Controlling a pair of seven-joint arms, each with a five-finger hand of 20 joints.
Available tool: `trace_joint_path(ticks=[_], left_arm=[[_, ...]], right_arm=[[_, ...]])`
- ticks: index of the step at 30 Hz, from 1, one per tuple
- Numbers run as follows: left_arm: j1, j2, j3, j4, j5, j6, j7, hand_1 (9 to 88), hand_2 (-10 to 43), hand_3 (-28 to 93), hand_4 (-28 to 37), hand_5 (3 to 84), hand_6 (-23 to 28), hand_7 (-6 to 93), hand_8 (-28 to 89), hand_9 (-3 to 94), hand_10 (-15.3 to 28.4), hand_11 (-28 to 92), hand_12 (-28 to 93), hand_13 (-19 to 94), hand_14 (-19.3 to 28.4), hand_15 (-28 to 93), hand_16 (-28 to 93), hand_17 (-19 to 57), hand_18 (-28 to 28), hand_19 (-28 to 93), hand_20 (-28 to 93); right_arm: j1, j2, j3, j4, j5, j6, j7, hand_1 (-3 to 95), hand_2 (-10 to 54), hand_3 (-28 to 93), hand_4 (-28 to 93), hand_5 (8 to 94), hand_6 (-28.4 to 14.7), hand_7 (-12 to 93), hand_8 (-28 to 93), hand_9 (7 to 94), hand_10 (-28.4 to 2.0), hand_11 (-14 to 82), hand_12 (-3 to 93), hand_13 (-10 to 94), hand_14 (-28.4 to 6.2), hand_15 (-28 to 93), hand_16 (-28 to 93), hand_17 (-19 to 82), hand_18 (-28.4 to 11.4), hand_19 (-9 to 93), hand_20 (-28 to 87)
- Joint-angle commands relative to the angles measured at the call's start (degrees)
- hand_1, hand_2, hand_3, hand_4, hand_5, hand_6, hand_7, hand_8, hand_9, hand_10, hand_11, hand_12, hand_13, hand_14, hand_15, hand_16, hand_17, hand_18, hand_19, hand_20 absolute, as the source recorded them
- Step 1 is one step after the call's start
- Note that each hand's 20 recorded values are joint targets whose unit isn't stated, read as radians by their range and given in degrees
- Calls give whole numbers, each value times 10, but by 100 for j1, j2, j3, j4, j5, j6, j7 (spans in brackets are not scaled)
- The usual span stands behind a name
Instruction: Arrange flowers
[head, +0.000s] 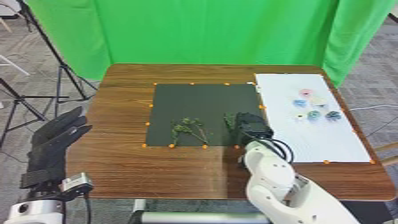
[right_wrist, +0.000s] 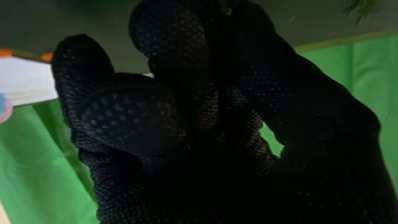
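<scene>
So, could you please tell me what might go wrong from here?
The right robot hand might nudge the green sprig close beside it on the dark mat. The bunched greenery farther left could tangle if one stem is lifted. The flowers sit close together, so reaching for one may disturb its neighbours.
</scene>
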Motion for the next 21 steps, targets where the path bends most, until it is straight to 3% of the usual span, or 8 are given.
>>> trace_joint_path(ticks=[1,10,16,21], left_arm=[[20,-76,-4,-19,79,-77,-69,266,65,839,-176,387,95,162,-113,324,191,367,56,227,260,632,-173,-99,212,586,21],[89,-52,-40,-42,56,-30,-23,268,66,839,-175,388,95,163,-113,324,191,367,57,227,260,632,-173,-99,212,586,20],[115,-25,-41,-35,33,-16,20,268,66,839,-173,389,95,163,-113,324,191,367,57,227,260,633,-173,-99,212,586,20],[148,-2,-37,-44,27,14,53,268,65,840,-172,388,95,162,-113,324,191,367,57,227,260,633,-173,-99,211,586,20]], right_arm=[[-86,-82,-50,13,-53,-101,35,504,-57,767,-263,856,-46,233,196,886,-129,383,220,887,-48,613,217,498,-189,932,-150],[-239,-114,138,-193,-63,-278,98,406,-53,764,-231,831,-47,256,145,857,-148,387,222,868,-66,619,216,500,-187,932,-236],[-320,-149,255,-313,-74,-468,127,344,-21,775,-203,805,-62,276,-53,820,-169,399,221,834,-86,644,205,481,-208,932,-263],[-429,-119,409,-506,-15,-552,127,320,-10,765,-200,778,-82,274,-68,788,-191,404,221,811,-100,655,205,468,-224,932,-260]])
